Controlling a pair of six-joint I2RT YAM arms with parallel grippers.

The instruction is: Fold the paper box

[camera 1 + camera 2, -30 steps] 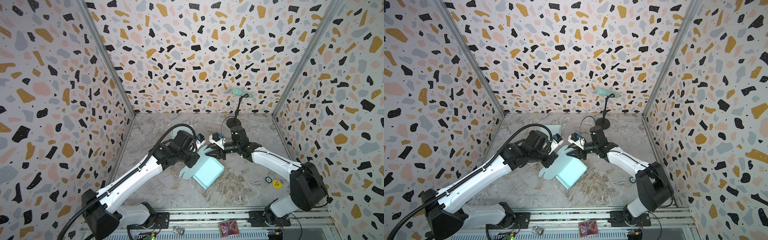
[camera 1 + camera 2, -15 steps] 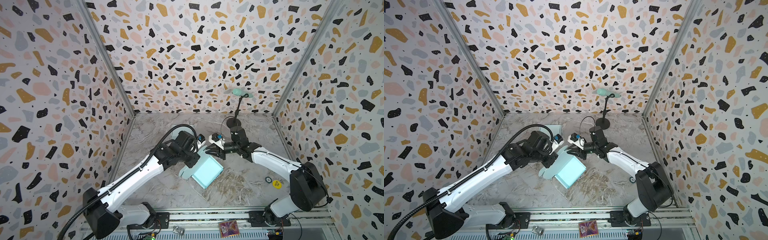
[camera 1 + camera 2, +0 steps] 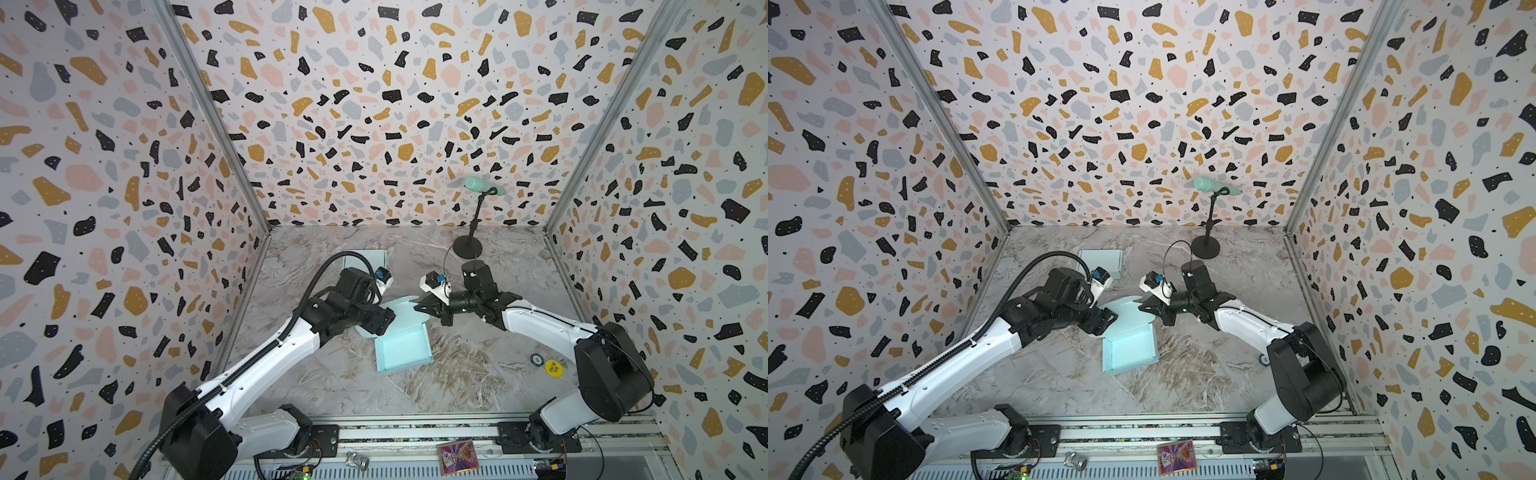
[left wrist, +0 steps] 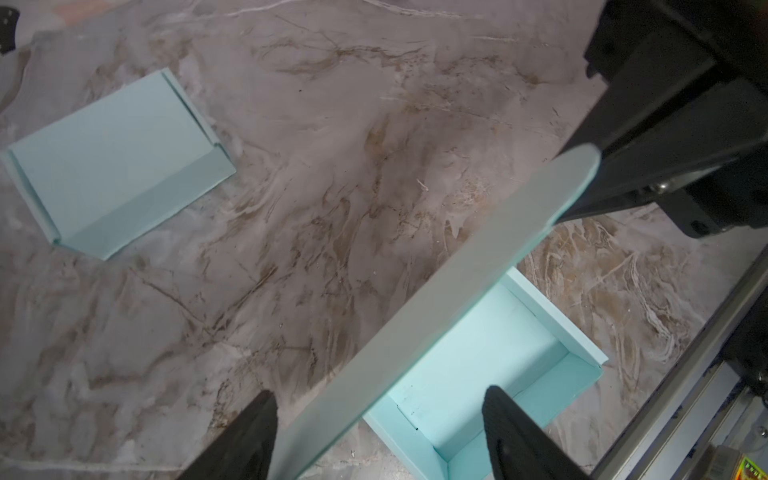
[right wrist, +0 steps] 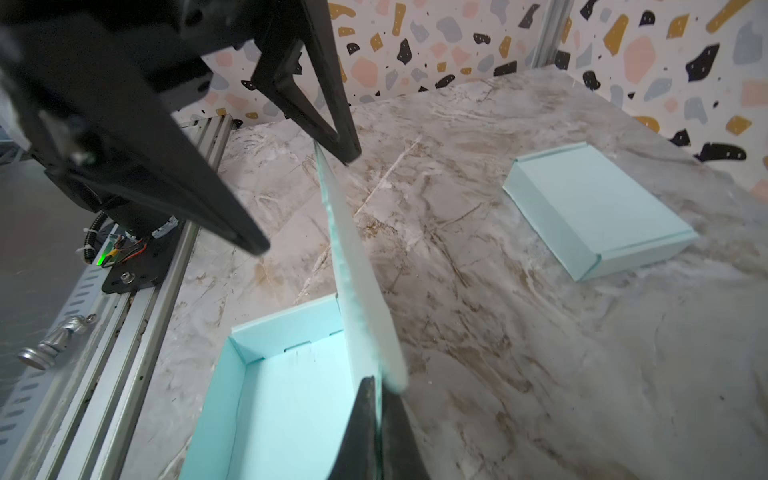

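Near the middle of the marble table point(image 3: 478, 382), the paper box point(image 3: 402, 348) sat with its tray open upward. Its lid flap point(image 3: 1124, 309) was raised along the tray's far edge, between the two arms.

Left gripper point(image 4: 380, 397): the jaws stood wide apart. In the left wrist view I saw the flap pass through the gap, clear of both fingers point(image 4: 511, 432). A second before, these same jaws had been pinched on that flap — the grip was let go within the last half second.

Right gripper point(image 5: 374, 388): the jaws were closed on the end of the flap nearest the right arm. The right wrist view showed both fingers point(image 5: 361, 415) pressed against the paper, one on each face. From there the flap ran edge-on away from the camera toward the left gripper. A second before, I had seen these jaws partly spread beside the flap, and they narrowed until they clamped. The hold on the flap had thus passed from the left arm to the right.

Tray: it remained on the table at nearly the same spot. In both top views its outline lay at a different angle than a second before — less of a diamond, more square to the front rail point(image 3: 415, 432).

A second box point(image 3: 365, 257) of the same pale teal lay closed near the back of the table, well apart from the work and unmoved.
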